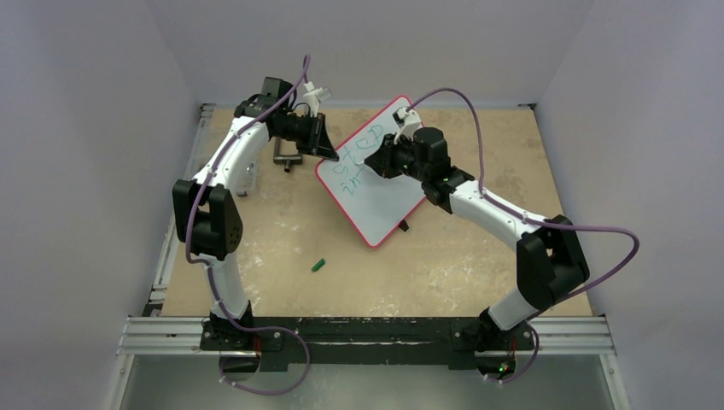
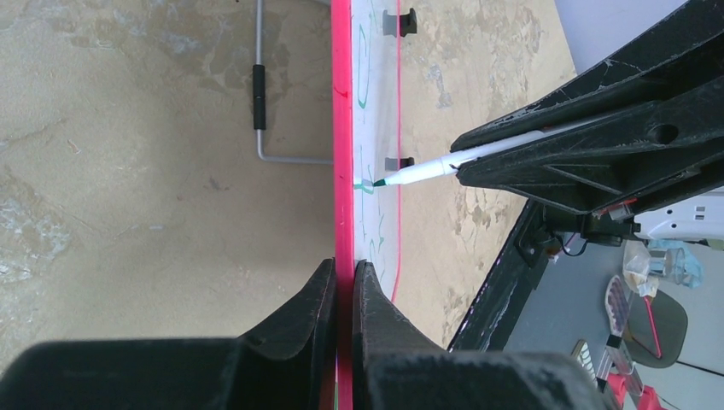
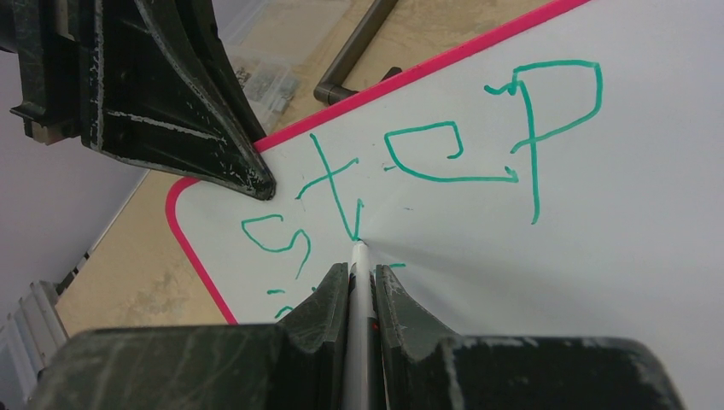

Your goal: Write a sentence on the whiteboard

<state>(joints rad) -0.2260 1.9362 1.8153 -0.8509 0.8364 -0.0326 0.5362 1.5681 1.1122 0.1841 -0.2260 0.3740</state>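
Whiteboard (image 1: pixel 381 210) clamped at its rim, marker tip (image 3: pixel 359 249) on its surface.

The whiteboard sits turned at an angle at the far middle of the table (image 1: pixel 478 256), between the arms. The sentence (image 3: pixel 333 186) reads "step" on the top line, with a few green strokes below it. The left gripper (image 2: pixel 343 266) is closed on the red rim. The right gripper (image 3: pixel 361 270) is closed on the marker (image 2: pixel 418 173). A green cap (image 1: pixel 318 265) lies apart, nearer the bases.

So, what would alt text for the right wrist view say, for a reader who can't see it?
The right pincer holds a white marker with its tip against a red-rimmed whiteboard, just below green writing that reads "step". The left pincer clamps the board's upper-left edge; the start of a second line shows below.
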